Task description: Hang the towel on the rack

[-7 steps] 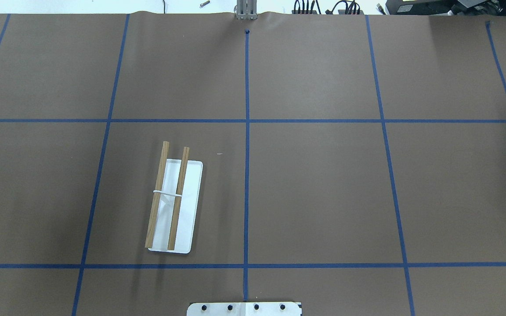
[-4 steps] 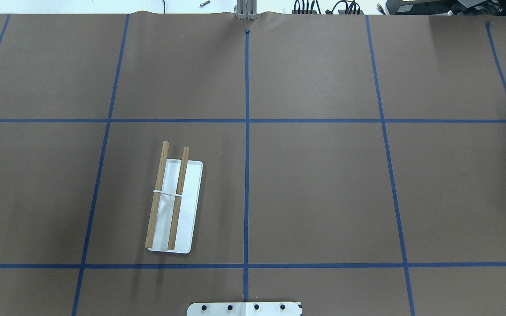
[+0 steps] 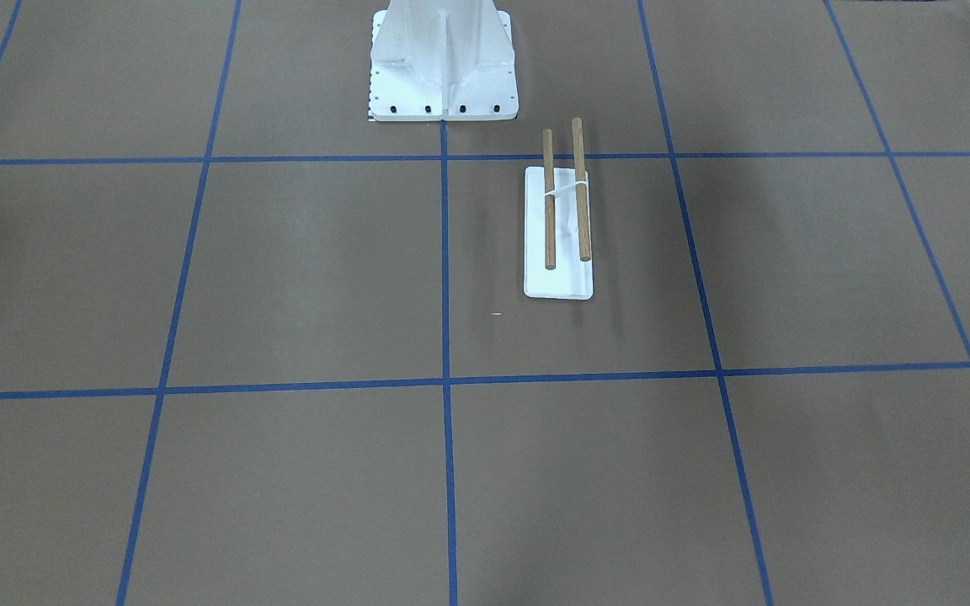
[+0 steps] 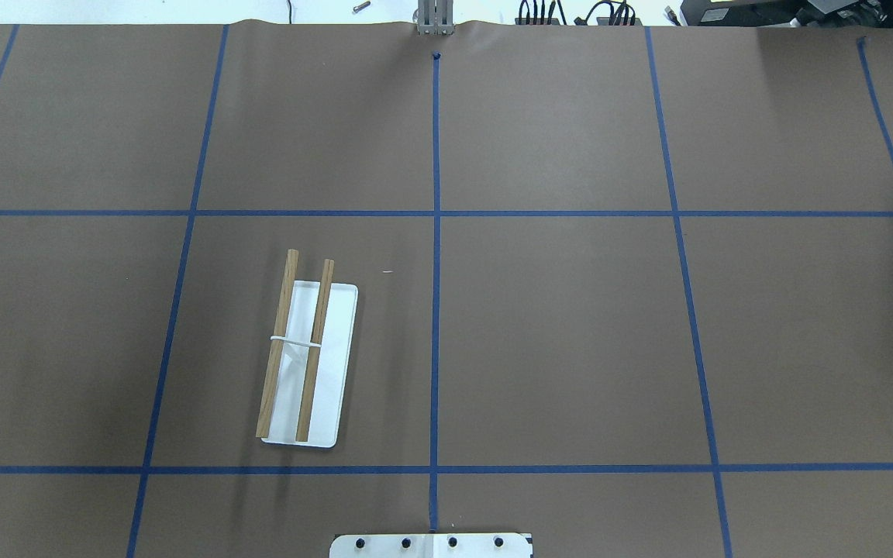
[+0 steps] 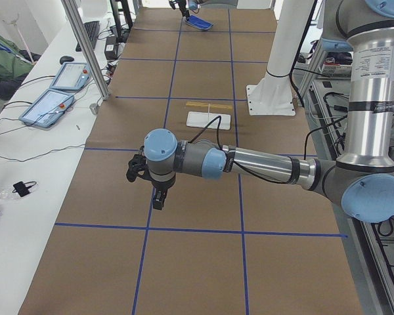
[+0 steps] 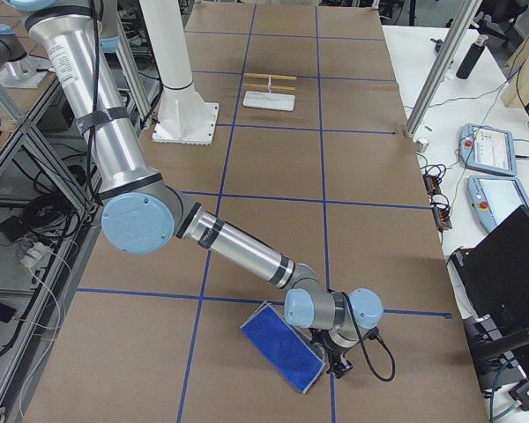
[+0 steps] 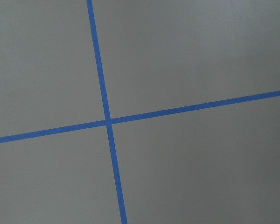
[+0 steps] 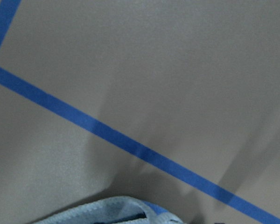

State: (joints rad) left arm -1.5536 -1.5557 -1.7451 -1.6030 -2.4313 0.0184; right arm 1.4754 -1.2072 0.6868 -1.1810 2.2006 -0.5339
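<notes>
The rack (image 4: 307,356) stands bare left of the table's centre line: two brown dowels over a white base plate. It also shows in the front-facing view (image 3: 558,220) and in both side views (image 5: 209,111) (image 6: 269,92). The royal-blue towel (image 6: 280,348) is spread at the table's right end, far from the rack, and its grey hem (image 8: 116,211) shows in the right wrist view. My right gripper (image 6: 339,368) is low at the towel's corner. My left gripper (image 5: 157,200) hovers over bare table at the left end. I cannot tell whether the left one is open or shut; the right one is mostly open.
The large white bolted pedestal (image 3: 443,63) stands at the robot's side of the table, close to the rack. Blue tape lines (image 7: 107,121) grid the brown table cover. Tablets (image 5: 52,98) and a metal post (image 6: 436,70) stand along the operators' bench.
</notes>
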